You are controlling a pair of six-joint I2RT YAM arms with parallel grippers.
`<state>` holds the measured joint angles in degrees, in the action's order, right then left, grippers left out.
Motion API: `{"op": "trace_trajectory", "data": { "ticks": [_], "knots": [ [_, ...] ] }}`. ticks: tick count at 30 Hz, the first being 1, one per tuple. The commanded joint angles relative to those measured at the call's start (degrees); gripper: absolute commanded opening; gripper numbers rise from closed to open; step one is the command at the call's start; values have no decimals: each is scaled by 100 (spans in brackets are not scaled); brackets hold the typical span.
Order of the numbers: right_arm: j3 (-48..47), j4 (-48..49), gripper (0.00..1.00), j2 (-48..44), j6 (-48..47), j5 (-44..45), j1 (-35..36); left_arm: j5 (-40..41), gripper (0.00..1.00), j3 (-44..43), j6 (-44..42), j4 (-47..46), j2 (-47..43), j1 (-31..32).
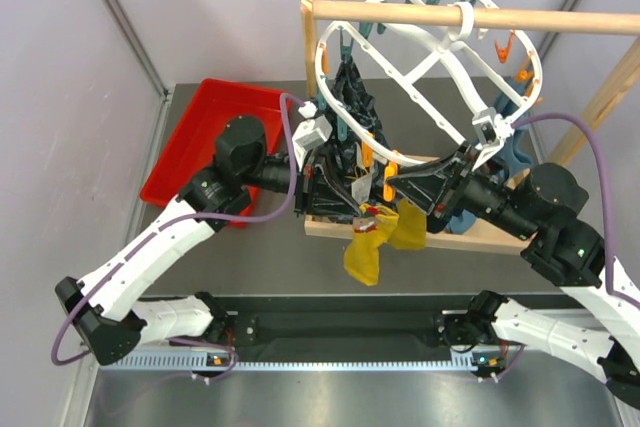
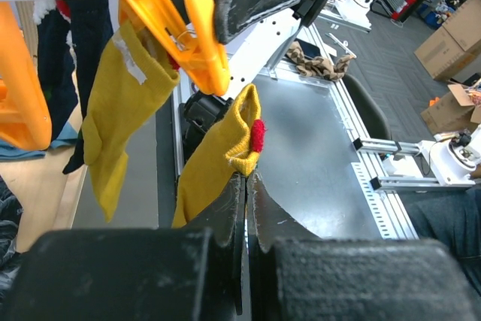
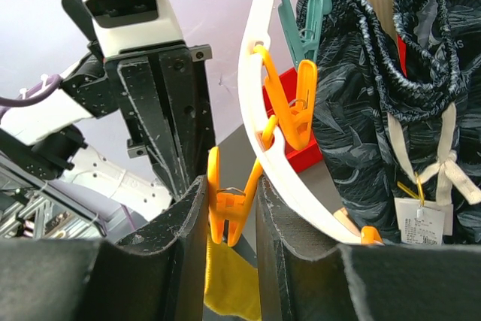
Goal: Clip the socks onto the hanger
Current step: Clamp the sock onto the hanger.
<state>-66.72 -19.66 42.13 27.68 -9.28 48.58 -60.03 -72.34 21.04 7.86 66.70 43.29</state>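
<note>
My wrist and top views show it: left end effector (image 2: 246,186) pinches yellow sock (image 2: 210,178), right end effector (image 3: 231,186) squeezes orange peg (image 3: 225,212); red bin (image 1: 180,152) at ten o'clock.

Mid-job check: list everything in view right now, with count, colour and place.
rack: one, wooden, far side.
hanger: one, white, hooked on rack rod.
pegs: many, orange and teal, around hanger rim.
pegged sock: one, yellow, hanging from hanger.
held sock: one, yellow, beside pegged sock.
dark cloth: one, patterned, hanging from hanger.
bin: one, red, far left.
left pincer: black, shut on held sock.
right pincer: black, shut on orange peg.
</note>
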Motion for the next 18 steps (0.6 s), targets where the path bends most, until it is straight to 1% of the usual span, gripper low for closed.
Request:
{"op": "trace_trajectory", "data": {
  "ticks": [1, 18],
  "knots": [
    [62, 419, 0, 32, 229, -698, 29, 26, 0, -228, -144, -56, 28, 22],
    [265, 560, 0, -64, 255, -918, 38, 114, 0, -325, -117, -127, 63, 22]
  ]
}}
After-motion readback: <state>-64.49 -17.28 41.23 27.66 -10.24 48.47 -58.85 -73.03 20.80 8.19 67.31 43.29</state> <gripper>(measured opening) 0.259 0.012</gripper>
